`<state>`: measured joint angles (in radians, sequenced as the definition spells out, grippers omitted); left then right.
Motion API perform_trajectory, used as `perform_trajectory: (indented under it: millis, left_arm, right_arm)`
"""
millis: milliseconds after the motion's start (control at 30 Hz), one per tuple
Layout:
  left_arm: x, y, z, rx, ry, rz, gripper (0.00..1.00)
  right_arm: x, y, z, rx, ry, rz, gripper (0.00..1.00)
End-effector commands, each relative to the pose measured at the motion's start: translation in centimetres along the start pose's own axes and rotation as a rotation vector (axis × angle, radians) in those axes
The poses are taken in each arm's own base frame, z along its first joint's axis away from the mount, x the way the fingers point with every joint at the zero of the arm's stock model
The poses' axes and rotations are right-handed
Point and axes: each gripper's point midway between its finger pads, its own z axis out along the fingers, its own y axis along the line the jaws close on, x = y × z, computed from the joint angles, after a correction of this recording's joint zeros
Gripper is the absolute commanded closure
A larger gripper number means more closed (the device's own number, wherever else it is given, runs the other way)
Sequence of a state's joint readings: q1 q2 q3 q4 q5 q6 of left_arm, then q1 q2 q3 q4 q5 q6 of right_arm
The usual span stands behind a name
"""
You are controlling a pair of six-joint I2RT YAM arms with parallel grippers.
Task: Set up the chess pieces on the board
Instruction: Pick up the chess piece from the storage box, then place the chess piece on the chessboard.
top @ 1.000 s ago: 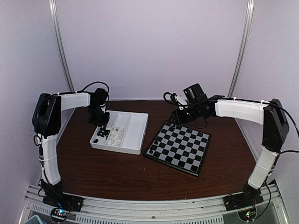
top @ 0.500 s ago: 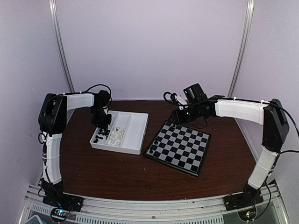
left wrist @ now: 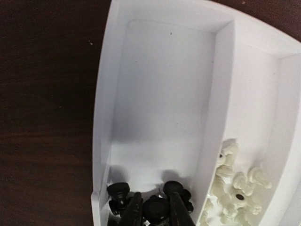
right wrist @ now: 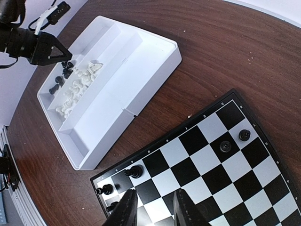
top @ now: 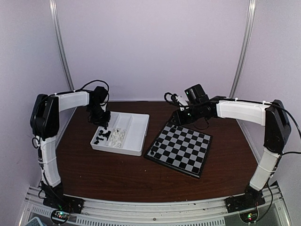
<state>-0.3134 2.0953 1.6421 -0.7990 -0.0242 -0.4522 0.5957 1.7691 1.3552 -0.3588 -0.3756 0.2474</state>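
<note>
Your left fingers [left wrist: 134, 212] stand narrow, pinched on one black piece [left wrist: 155, 210] at the near end of the tray's [left wrist: 104, 117] left compartment; the piece seems to stand on end between them. The board [right wrist: 244, 174] lies just right of the tray, so the carry runs rightward. Your right fingers [right wrist: 126, 209] hang over the board, slightly parted and empty.
</note>
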Motion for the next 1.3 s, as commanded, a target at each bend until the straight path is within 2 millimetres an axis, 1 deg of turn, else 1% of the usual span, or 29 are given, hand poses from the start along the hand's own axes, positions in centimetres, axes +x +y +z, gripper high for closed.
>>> perform_trajectory:
  millis: [0, 100, 133, 167, 200, 233, 267, 300, 367, 433, 500, 667, 767, 933, 1100, 1267]
  left_arm:
    - [-2.3, -2.0, -5.5, 0.143, -0.154, -0.044, 0.87]
    - [-2.1, -3.5, -7.8, 0.247, -0.185, -0.082, 0.86]
    - [-2.3, -4.4, -8.6, 0.299, -0.212, -0.095, 0.86]
    - [-2.0, -5.1, -9.4, 0.343, -0.22, -0.108, 0.86]
    - [-2.1, -6.0, -10.3, 0.392, -0.246, -0.124, 0.86]
    - [-2.1, -6.8, -11.2, 0.435, -0.268, -0.138, 0.86]
    - [-2.1, -7.8, -12.0, 0.484, -0.294, -0.151, 0.86]
    - [-2.3, -8.6, -13.3, 0.533, -0.324, -0.166, 0.86]
    - [-2.3, -10.3, -14.9, 0.62, -0.357, -0.199, 0.86]
    - [-2.1, -11.8, -16.2, 0.695, -0.385, -0.238, 0.86]
    - [-1.9, -13.0, -17.3, 0.76, -0.408, -0.273, 0.86]
    - [-1.4, -15.4, -19.8, 0.888, -0.457, -0.347, 0.86]
    - [-0.7, -16.6, -20.8, 0.953, -0.472, -0.367, 0.86]
    - [0.3, -17.7, -22.0, 0.989, -0.481, -0.367, 0.86]
    - [1.1, -18.2, -22.3, 1.002, -0.482, -0.367, 0.86]
    - [1.3, -18.1, -22.4, 1.014, -0.481, -0.374, 0.85]
  right_arm:
    - [-2.1, 1.8, -1.3, -0.059, -0.078, -0.001, 0.72]
    - [-3.5, 3.0, -2.2, -0.115, -0.154, 0.01, 0.72]
    - [-4.0, 3.6, -2.7, -0.142, -0.183, 0.021, 0.72]
    - [-4.7, 4.3, -3.1, -0.174, -0.215, 0.034, 0.72]
    - [-5.3, 5.0, -3.4, -0.209, -0.245, 0.049, 0.72]
    - [-5.8, 5.7, -3.7, -0.247, -0.269, 0.066, 0.72]
    - [-6.8, 6.7, -4.1, -0.29, -0.311, 0.073, 0.72]
    - [-7.1, 7.4, -4.4, -0.322, -0.333, 0.086, 0.72]
    - [-7.7, 9.0, -4.7, -0.37, -0.365, 0.101, 0.72]
    - [-8.1, 10.2, -4.6, -0.4, -0.386, 0.112, 0.72]
    - [-8.1, 11.4, -4.0, -0.428, -0.391, 0.135, 0.72]
    - [-7.9, 13.1, -2.0, -0.497, -0.386, 0.178, 0.71]
    - [-7.5, 14.1, -0.9, -0.522, -0.37, 0.173, 0.71]
    - [-7.0, 15.6, 0.4, -0.551, -0.346, 0.161, 0.71]
    - [-6.8, 16.7, 0.6, -0.593, -0.343, 0.165, 0.7]
    - [-6.7, 17.9, 0.3, -0.631, -0.352, 0.139, 0.66]
